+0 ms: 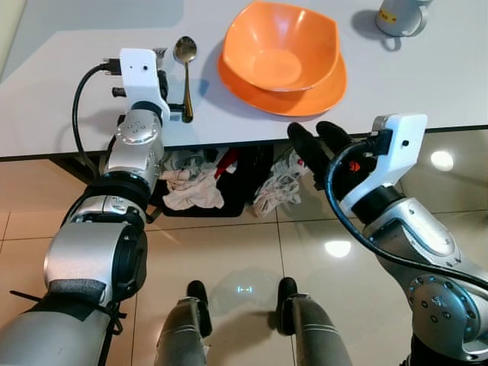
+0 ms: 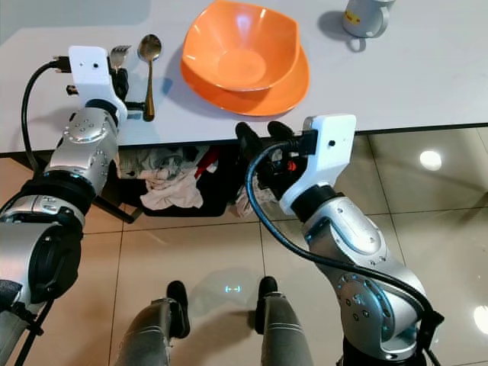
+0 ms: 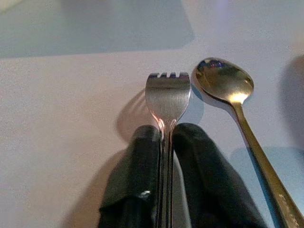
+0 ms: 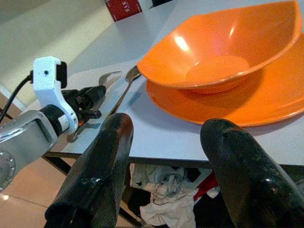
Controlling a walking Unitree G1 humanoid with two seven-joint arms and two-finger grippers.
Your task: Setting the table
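Left gripper [image 3: 164,156] pinches the fork [image 3: 167,97] by its neck, left of the spoon [image 3: 228,85]; thin, slick steel, likely to swivel.

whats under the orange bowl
The orange bowl sits on an orange plate, which rests on the white table. The plate's middle is hidden by the bowl.

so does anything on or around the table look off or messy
The setting itself looks tidy: orange bowl sits squarely in the orange plate, spoon lies straight beside it, and the left hand grips the fork. The only mess is crumpled laundry heaped under the table.
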